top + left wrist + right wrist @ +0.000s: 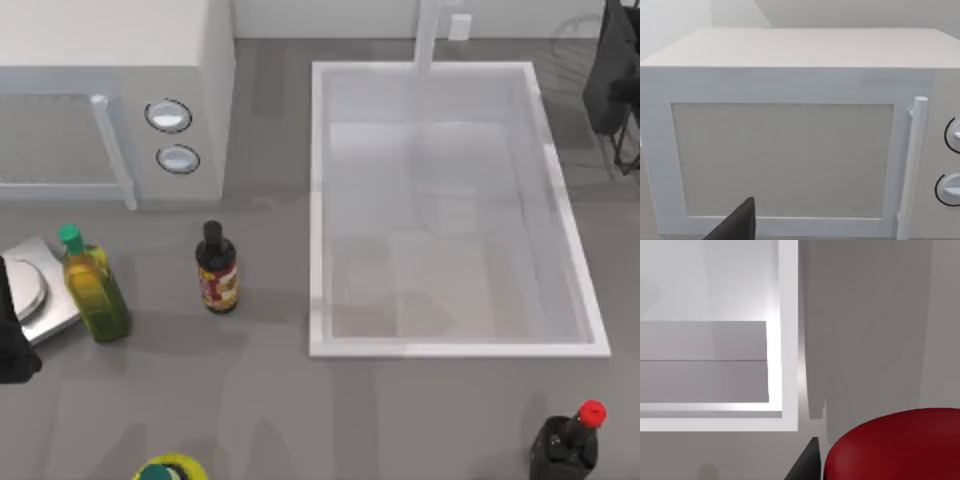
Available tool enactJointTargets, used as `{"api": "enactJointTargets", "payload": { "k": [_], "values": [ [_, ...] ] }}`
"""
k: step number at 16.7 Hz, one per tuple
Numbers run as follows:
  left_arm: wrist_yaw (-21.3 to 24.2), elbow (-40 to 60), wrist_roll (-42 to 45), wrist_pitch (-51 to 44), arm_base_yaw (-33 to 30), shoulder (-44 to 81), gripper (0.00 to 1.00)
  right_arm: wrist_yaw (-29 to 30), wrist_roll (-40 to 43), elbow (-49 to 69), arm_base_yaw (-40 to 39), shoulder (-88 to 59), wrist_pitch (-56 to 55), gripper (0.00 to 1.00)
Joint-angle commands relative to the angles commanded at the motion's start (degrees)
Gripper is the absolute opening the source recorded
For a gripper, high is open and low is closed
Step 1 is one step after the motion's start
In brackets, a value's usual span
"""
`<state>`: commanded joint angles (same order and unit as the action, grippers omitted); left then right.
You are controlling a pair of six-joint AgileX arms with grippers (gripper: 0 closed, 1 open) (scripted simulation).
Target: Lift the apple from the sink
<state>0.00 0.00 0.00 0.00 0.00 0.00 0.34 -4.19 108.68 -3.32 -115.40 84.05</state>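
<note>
Right arm is the one doing stuff here. The right gripper (622, 140) is up at the far right corner of the table, just past the sink's (560, 190) right rim. In the right wrist view the apple (895, 447) sits huge and glossy red right up against the camera, with 1 dark finger (807, 465) tight beside its flank, so I'm reading that as clamped on the apple (I only get that 1 finger, the other side is hidden behind the fruit). Under it is bare grey table, and a corner of the white rim lies off to the side, so the apple hangs outside the basin, not over its pale floor. The faucet (428, 35) stands at the sink's far rim.

The left gripper (12, 345) is parked at the table's left edge, facing the microwave (790, 150) door. I can't tell how wide it is set.

Other stuff on the table:
- microwave in the far left corner, 2 round knobs (172, 135) on its right end
- scale (45, 290) at the left edge, touching or just beside the oil bottle with the green cap (95, 285)
- small dark bottle with a label (215, 270) between the oil bottle and the sink
- dark bottle with a red cap (570, 440) near the near right corner
- something yellow and green (170, 468) at the near edge
</note>
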Motion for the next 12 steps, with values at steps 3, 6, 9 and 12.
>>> {"api": "enactJointTargets", "payload": {
  "k": [3, 6, 9, 12],
  "values": [
    [0.0, 0.0, 0.0, 0.0, 0.0, 0.0, 1.0, -0.2, 4.9, -5.5, 5.0, 3.7, -2.3, 0.0],
    [0.0, 0.0, 0.0, 0.0, 0.0, 0.0, 1.0, -0.3, 5.6, -6.1, 5.6, 4.2, -2.6, 0.0],
    [0.0, 0.0, 0.0, 0.0, 0.0, 0.0, 1.0, -0.2, 5.4, -6.2, 5.4, 4.0, -2.7, 0.0],
    [0.0, 0.0, 0.0, 0.0, 0.0, 0.0, 1.0, -0.2, 5.4, -10.1, 5.4, 3.7, -6.7, 0.0]
  ]
}}
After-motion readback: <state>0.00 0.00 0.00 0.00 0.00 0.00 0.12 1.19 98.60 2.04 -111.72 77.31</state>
